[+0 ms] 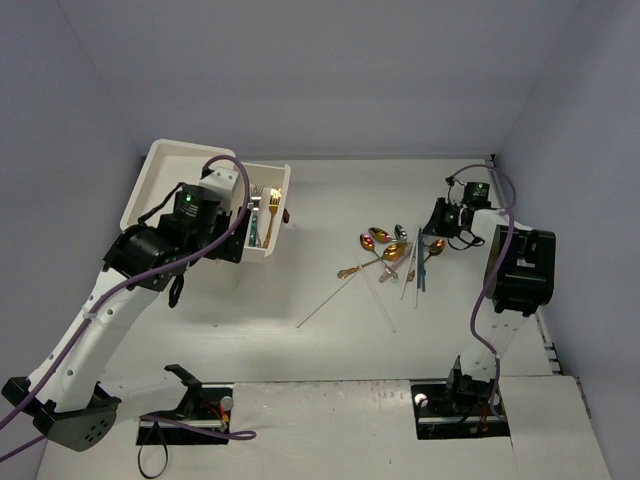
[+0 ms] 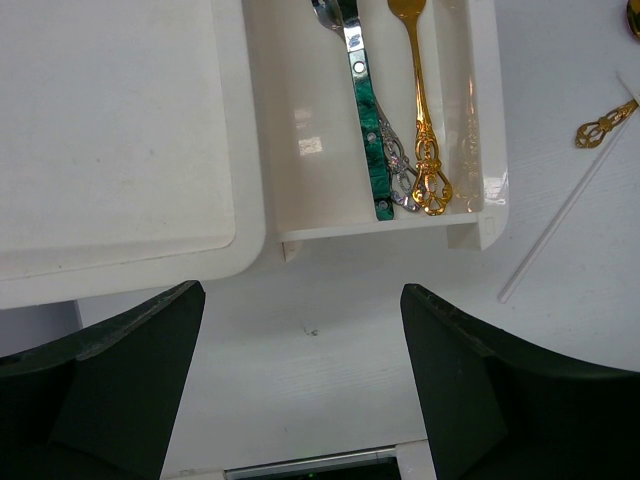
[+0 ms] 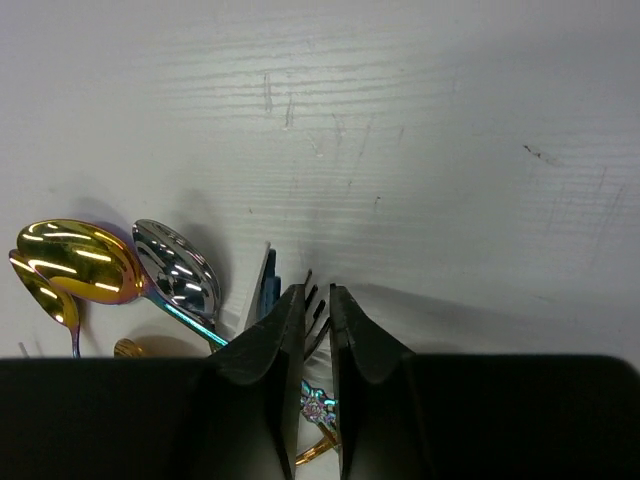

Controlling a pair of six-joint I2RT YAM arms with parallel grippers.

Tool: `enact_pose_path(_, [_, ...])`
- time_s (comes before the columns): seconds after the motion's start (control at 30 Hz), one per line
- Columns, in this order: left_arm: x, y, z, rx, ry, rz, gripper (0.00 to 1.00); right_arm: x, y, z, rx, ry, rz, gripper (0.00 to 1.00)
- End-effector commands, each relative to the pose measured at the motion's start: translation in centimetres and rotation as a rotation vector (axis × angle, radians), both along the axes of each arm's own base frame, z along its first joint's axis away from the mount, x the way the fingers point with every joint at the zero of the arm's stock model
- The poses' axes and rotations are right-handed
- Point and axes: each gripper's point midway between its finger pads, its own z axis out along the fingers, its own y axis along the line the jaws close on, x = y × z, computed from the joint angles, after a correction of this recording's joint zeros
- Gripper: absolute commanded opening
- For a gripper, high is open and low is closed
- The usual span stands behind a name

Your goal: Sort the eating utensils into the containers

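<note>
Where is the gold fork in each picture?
Top: gold fork in the drawer, upper left, beside the left arm.
Left wrist: top middle, rightmost piece in the drawer.
Right wrist: not in it.
Shared landmark: the green-handled piece lying next to it.

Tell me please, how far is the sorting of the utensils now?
Done: a few pieces, including a gold fork, lie in the open drawer. In hand: the right pincer is closing around a fork in the pile. Left: spoons and chopsticks on the table. The left pincer is open.
</note>
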Motion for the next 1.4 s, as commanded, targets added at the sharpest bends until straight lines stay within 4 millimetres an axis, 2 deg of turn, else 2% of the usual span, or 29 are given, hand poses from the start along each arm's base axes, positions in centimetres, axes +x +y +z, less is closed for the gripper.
enact_pose_path(0.0, [0.8, 0.1, 0.9, -0.001, -0.041, 0.012, 0.77, 0.7, 0.1, 1.2, 0.0, -0.059, 0.032, 0.03])
enact_pose_path(0.03, [0.8, 0.1, 0.9, 0.0, -0.043, 0.012, 0.77, 0.8, 0.1, 1.4, -0.001, -0.066, 0.035, 0.0])
enact_pose_path(0.2, [0.8, 0.1, 0.9, -0.001, -0.042, 0.011, 0.77, 1.6, -0.3, 4.7, -0.042, -0.145, 0.021, 0.0])
enact_pose_path(0.37, [0.8, 0.0, 0.9, -0.002, -0.04, 0.007, 0.77, 1.8, -1.6, 7.6, -0.144, -0.217, -0.006, 0.0])
enact_pose_path(0.73, [0.9, 0.0, 0.8, 0.003, -0.041, -0.001, 0.77, 0.0, -5.6, 15.6, -0.388, -0.383, -0.137, 0.0])
enact_pose_path(0.87, [1.0, -0.1, 0.9, 0.001, -0.044, -0.006, 0.77, -0.8, -7.0, 17.5, -0.462, -0.416, -0.186, 0.0])
enact_pose_path(1.0, [1.0, -0.1, 0.8, 0.005, -0.041, -0.01, 0.77, -1.8, -8.0, 20.3, -0.515, -0.467, -0.245, 0.0])
enact_pose_path(1.2, [0.9, -0.1, 1.0, 0.003, -0.047, -0.009, 0.77, -2.4, -7.8, 26.0, -0.515, -0.595, -0.275, 0.0])
enact_pose_path(1.3, [0.9, 0.0, 1.3, 0.001, -0.057, -0.005, 0.77, -2.0, -5.3, 29.4, -0.402, -0.689, -0.218, 0.0])
enact_pose_path(1.37, [0.9, 0.1, 1.5, 0.0, -0.064, -0.001, 0.77, -1.6, -2.4, 31.7, -0.314, -0.75, -0.14, 0.0])
